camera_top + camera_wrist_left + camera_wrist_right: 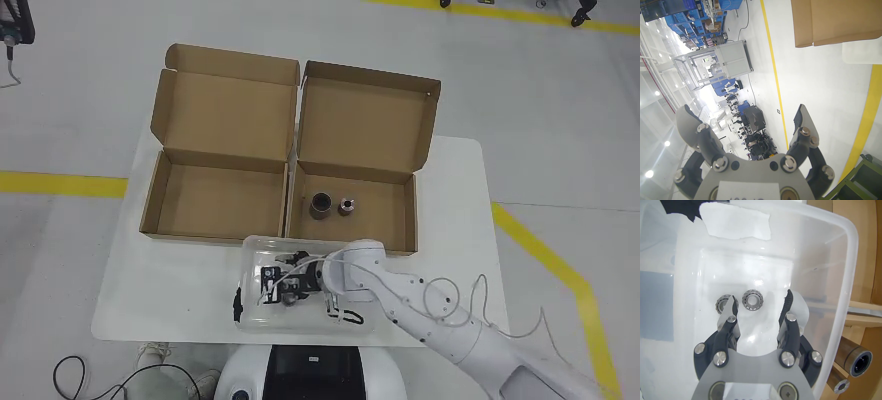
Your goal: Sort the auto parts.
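Right claw (761, 294) stands part open inside the clear tub (849, 237), above a bearing (752, 302) on its floor. Recommend centring the claw about it (a second bearing (721, 303) lies just beside) before closing.

The right tool (761, 294) hangs inside the clear bin (849, 262) with its fingers spread. The bin walls close it in on every side, so the open way is upward. On the bin floor the first bearing (752, 302) lies in the gap between the fingers. The second bearing (721, 306), just beside it, is partly hidden behind one finger. Behind the bin the left box (215, 205) and the right box (385, 215) stand touching, both open at the top; their raised lids wall off the far side. In the right box a cylinder (320, 205) and a small ring (346, 206) occupy part of the floor. Left of the bin, a strip of the surface (150, 290) gives room.
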`<state>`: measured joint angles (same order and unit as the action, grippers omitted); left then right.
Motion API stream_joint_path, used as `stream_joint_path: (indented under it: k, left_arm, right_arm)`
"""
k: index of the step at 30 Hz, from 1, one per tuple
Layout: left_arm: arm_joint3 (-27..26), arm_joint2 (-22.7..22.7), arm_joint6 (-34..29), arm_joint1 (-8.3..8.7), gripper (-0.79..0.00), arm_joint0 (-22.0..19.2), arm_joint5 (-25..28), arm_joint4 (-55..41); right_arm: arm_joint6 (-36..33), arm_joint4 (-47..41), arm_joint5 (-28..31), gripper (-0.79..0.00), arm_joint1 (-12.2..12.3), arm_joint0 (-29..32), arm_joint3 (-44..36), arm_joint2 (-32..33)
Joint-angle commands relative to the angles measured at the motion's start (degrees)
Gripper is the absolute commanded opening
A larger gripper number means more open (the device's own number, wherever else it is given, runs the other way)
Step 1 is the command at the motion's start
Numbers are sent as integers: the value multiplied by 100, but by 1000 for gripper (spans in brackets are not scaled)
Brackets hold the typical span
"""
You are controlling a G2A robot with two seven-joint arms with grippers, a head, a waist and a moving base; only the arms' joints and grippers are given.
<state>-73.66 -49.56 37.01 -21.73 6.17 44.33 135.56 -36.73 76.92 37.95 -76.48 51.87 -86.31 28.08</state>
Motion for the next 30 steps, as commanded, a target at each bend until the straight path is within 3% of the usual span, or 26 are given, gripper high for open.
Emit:
stream_joint_path:
  k: [1, 11, 20, 30]
  left_arm:
    - [0, 0, 0, 0, 0, 0, 0, 0]
    - [0, 0, 0, 0, 0, 0, 0, 0]
    - [0, 0, 0, 0, 0, 0, 0, 0]
    - [0, 0, 0, 0, 0, 0, 0, 0]
  right_arm:
    - [-34, -14, -75, -317, -44, -16, 36, -44]
    - [-144, -3, -165, -416, -198, -110, 301, -161]
    - [-294, 66, -136, -425, -261, -102, 399, -195]
    - [-400, 134, -108, -493, -320, -79, 496, -209]
